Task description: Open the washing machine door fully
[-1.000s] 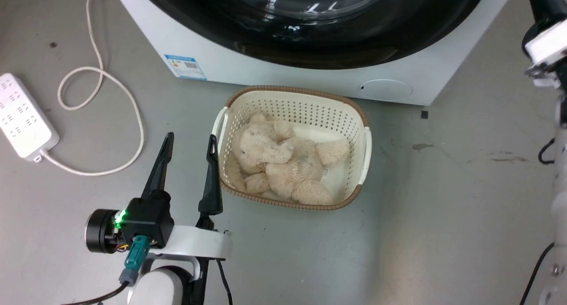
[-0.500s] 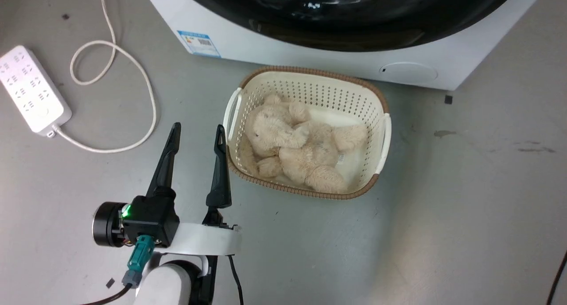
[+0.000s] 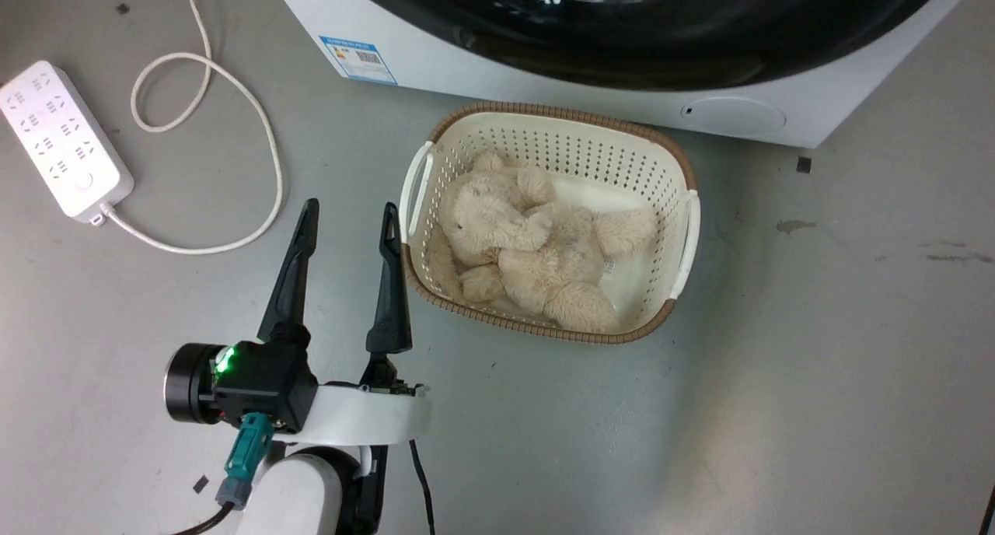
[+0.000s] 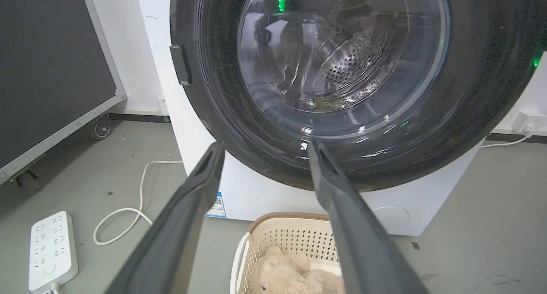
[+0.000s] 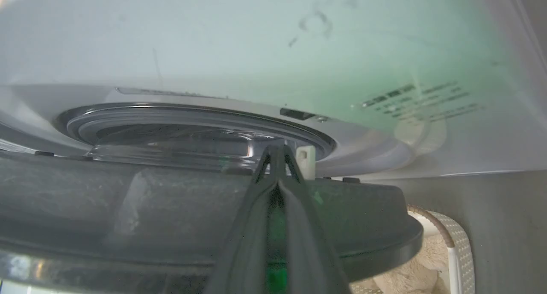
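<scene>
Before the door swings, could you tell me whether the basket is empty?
No, a beige plush toy lies inside the white basket in the head view.

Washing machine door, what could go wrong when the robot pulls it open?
1. The right gripper, fingers pressed together, seems to catch the washing machine door only at its edge, so it might slip off.
2. The open left gripper hangs close beside the basket holding the plush bear; a turn could bump it.

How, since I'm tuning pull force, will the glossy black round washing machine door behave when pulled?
Probably stiff and heavy: the washing machine door is a thick rim around bulging glass. Its glossy face looks slippery; the edge likely grips better.
</scene>
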`<state>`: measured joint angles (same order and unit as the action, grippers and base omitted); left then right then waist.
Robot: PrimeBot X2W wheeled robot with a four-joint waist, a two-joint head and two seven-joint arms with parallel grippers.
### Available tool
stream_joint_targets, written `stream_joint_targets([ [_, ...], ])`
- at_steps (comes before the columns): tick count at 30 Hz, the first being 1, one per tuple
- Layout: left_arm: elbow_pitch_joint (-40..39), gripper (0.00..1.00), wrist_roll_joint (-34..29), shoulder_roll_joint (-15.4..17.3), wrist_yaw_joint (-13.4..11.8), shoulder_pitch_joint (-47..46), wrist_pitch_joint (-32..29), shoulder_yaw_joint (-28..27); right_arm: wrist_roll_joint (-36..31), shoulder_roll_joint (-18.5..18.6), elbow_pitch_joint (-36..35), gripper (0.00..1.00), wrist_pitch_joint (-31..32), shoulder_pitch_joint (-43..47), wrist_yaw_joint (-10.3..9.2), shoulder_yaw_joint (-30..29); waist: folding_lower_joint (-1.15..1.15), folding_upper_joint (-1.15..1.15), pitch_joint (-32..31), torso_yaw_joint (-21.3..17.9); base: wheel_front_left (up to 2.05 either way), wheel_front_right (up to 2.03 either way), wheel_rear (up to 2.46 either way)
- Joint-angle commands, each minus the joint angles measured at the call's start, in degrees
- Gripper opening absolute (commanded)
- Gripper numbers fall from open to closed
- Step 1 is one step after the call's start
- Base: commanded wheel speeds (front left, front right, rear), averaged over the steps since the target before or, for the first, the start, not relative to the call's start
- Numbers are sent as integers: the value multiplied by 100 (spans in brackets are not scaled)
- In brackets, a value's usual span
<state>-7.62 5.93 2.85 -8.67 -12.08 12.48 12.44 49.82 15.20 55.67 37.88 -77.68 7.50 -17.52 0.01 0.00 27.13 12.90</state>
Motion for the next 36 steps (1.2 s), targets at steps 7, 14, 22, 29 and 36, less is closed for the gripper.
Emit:
stream_joint_targets([
  [7, 157, 100, -82, 15, -46, 63, 142, 30, 395, -77, 329, 0, 543, 348, 0, 45, -1, 0, -499, -100, 0, 0, 0],
  [14, 337, 100, -110, 18, 27, 296, 226, -32, 744, -449, 272, 0, 1248, 926, -1, 191, -1, 0, -976, -186, 0, 0, 0],
  [22, 457, 100, -135, 16, 121, 520, 252, -104, 972, -1062, -332, 0, 2033, 1968, -1, 473, -1, 0, -1438, -225, 0, 0, 0],
  [29, 533, 100, -144, 13, 188, 699, 252, -89, 1279, -1223, -940, 0, 2567, 2789, -1, 767, -1, 0, -1692, -168, 0, 0, 0],
  [36, 575, 100, -143, 10, 257, 877, 252, -85, 2648, -1230, -1595, 0, 2738, 3591, -1, 2033, -1, 0, -1828, -74, 0, 0, 0],
])
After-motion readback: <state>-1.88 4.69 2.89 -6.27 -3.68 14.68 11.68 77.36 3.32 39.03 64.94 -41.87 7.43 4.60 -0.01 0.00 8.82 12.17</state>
